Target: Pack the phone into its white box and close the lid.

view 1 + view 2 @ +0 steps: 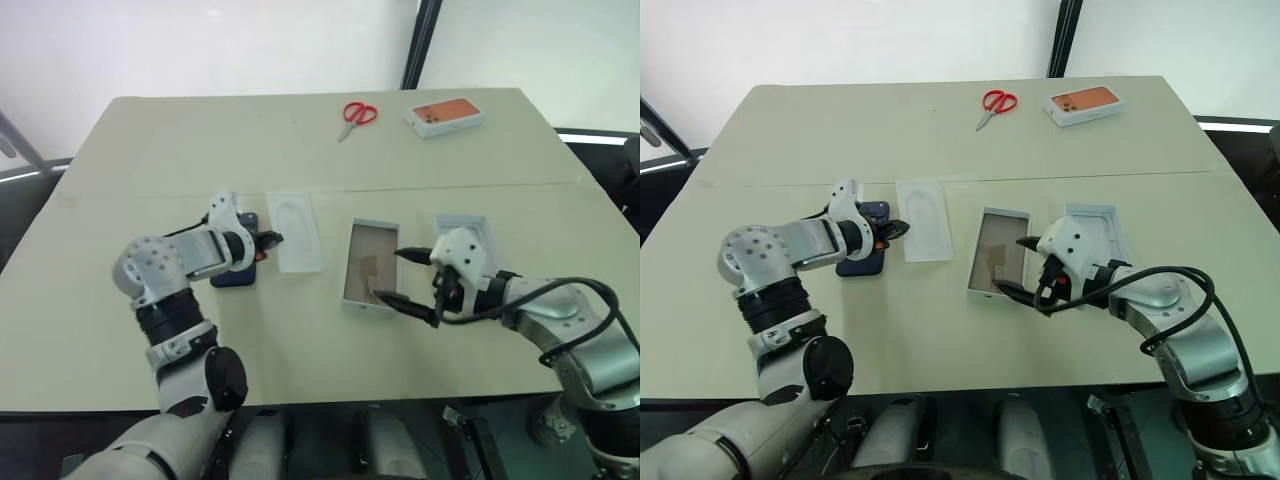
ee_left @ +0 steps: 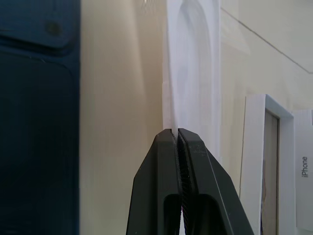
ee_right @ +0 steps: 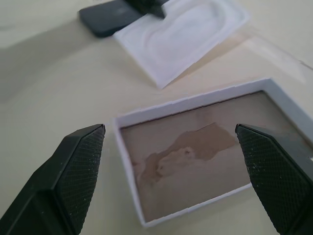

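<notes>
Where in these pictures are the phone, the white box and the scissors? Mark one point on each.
phone [image 1: 868, 262], right eye view: the near end of its dark blue back.
white box [image 1: 368, 264], left eye view: the brownish inside floor.
scissors [image 1: 362, 112], left eye view: the red handles.

The white box [image 1: 370, 265] is lying open-topped with nothing over it; the right gripper [image 1: 397, 277] is straddling its near end, fingers wide. The insert [image 1: 299, 232] is lying between box and phone [image 1: 240, 268], with bare table [image 1: 300, 340] showing in front. Scissors [image 1: 356, 117] are lying well apart.
</notes>
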`<state>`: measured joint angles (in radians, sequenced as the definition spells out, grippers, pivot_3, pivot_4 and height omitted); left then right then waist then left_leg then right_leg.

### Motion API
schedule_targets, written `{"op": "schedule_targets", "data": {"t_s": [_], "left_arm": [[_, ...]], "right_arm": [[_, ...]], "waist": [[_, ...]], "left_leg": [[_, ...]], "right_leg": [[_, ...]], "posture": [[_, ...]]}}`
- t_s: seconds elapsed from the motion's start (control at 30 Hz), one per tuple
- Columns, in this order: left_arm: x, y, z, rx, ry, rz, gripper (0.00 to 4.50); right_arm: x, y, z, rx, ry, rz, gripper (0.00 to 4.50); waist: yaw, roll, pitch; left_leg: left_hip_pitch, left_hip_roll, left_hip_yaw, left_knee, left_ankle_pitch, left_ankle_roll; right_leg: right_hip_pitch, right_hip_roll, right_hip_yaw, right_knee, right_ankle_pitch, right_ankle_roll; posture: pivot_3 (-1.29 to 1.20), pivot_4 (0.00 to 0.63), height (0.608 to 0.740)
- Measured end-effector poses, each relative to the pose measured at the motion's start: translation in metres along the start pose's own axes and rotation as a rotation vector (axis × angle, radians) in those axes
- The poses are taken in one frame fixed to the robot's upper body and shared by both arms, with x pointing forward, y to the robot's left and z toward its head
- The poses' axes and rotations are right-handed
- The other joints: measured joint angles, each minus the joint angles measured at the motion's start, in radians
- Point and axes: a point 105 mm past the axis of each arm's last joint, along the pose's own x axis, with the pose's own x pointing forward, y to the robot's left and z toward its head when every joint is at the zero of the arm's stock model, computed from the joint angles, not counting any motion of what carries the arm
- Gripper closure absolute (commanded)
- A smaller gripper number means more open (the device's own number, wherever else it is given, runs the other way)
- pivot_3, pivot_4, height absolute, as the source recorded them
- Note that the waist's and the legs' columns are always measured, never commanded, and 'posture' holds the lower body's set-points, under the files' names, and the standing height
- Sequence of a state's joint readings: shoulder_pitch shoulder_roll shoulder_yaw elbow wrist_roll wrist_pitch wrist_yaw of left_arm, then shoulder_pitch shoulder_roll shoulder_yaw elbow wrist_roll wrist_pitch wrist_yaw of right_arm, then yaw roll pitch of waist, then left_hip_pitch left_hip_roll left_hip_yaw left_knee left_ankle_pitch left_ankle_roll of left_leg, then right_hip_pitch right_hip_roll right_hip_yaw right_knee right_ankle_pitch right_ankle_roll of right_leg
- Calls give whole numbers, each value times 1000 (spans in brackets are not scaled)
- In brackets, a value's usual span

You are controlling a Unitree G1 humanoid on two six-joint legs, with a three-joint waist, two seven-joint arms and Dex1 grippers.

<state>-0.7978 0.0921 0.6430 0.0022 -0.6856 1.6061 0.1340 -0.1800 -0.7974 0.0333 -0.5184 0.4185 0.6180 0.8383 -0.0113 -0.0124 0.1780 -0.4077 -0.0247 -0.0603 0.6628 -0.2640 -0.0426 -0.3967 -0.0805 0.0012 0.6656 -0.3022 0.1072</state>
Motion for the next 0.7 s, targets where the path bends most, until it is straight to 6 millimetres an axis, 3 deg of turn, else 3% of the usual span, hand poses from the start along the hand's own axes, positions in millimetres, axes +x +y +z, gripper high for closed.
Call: {"op": "schedule_targets", "data": {"t_s": [0.1, 0.2, 0.3, 0.43, 0.7], "left_arm": [[-8, 9, 8, 9, -12, 10, 4483], [-8, 12, 6, 14, 5, 2, 4500], [-7, 13, 3, 16, 17, 2, 4500], [-8, 13, 2, 16, 15, -6, 4500], [-12, 4, 2, 29, -3, -69, 4500]], "right_arm": [[10, 12, -3, -74, 43, 81, 0], [23, 17, -9, -144, 86, 132, 781], [30, 22, -25, -178, 142, 174, 2294], [33, 20, -26, -201, 158, 188, 4237], [36, 23, -24, -275, 154, 233, 4380]], "waist": [[0, 0, 0], [3, 0, 0], [5, -2, 1], [1, -2, 1], [1, -2, 1]], "left_leg": [[0, 0, 0, 0, 0, 0], [0, 0, 0, 0, 1, -1], [0, 0, -1, 0, 1, -1], [0, 1, -1, 0, 1, -1], [0, 1, -1, 0, 1, -2]], "right_leg": [[0, 0, 0, 0, 0, 0], [0, -1, 0, 0, 0, 0], [0, -2, 0, -1, 0, 0], [0, -1, 0, 0, 0, 0], [0, -1, 0, 0, 0, 0]], "posture": [[0, 150, 740], [0, 150, 740], [0, 150, 740], [0, 150, 740], [0, 150, 740]]}}
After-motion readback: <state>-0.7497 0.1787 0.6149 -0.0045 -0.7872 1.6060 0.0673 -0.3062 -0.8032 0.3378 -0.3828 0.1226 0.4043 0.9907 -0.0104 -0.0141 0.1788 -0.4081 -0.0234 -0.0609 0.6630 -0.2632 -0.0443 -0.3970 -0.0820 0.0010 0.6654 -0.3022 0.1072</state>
